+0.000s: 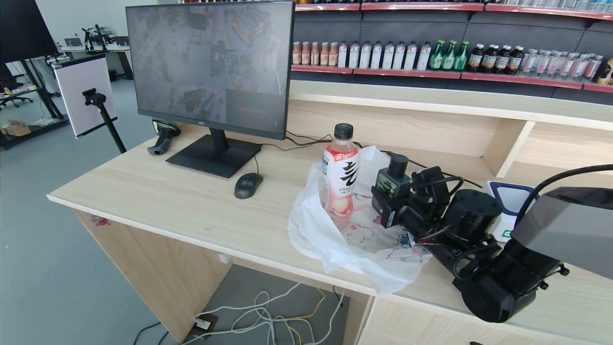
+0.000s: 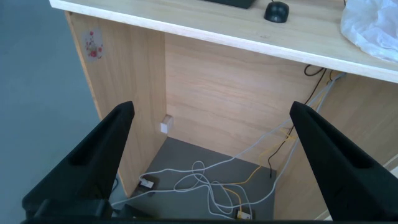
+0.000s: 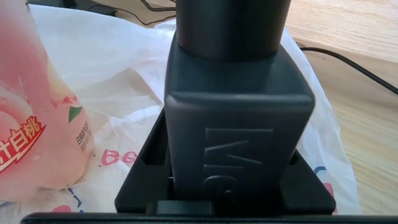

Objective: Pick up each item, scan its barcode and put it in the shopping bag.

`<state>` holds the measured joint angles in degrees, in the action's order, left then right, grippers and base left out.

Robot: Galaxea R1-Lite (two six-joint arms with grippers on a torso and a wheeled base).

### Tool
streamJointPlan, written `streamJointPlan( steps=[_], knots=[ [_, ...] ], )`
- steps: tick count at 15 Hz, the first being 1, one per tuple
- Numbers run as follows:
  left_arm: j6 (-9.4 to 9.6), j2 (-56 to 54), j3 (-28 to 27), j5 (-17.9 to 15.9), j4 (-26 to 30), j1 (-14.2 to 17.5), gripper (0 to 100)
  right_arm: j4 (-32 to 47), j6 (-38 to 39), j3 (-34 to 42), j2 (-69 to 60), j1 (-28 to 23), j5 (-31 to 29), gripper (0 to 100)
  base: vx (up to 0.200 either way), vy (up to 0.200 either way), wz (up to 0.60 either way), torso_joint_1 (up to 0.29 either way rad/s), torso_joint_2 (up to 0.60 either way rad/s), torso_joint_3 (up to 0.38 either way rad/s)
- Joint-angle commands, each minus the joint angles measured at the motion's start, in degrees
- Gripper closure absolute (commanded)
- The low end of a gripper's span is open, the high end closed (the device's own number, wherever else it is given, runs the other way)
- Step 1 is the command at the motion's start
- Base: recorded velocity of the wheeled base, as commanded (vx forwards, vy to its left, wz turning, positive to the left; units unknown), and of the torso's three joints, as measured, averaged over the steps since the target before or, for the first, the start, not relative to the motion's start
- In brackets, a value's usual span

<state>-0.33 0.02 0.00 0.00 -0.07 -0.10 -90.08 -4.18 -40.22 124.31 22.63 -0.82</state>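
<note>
Centre frame, the right pincer is clenching a dark black-capped bottle over the white plastic shopping bag; releasing it inside seems next.

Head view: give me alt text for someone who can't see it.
A pink drink bottle stands upright on a crumpled white shopping bag on a wooden counter, the right arm beside it. A monitor, mouse and handheld scanner sit farther left.

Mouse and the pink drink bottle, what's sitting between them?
Head view: between mouse and pink drink bottle lies bare desk, then the crumpled edge of the shopping bag.
</note>
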Motion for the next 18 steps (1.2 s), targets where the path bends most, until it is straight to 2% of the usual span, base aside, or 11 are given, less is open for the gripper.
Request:
streamJointPlan(
  steps=[1,10,11,18],
  knots=[
    [-0.02,0.0,0.0,0.0,0.0,0.0,0,0.1,0.1,0.2,0.7,0.0,-0.1,100,0.0,0.0,0.0,0.0,0.0,0.0],
    [0.07,0.0,0.0,0.0,0.0,0.0,0,0.1,0.1,0.8,1.1,0.0,-0.1,100,0.0,0.0,0.0,0.0,0.0,0.0],
    [0.07,0.0,0.0,0.0,0.0,0.0,0,0.1,0.2,1.5,1.1,0.0,-0.1,0,0.0,0.0,0.0,0.0,0.0,0.0],
    [0.07,0.0,0.0,0.0,0.0,0.0,0,0.1,1.5,3.3,-0.3,0.8,-0.1,0,0.0,0.0,0.0,0.0,0.0,0.0]
  ],
)
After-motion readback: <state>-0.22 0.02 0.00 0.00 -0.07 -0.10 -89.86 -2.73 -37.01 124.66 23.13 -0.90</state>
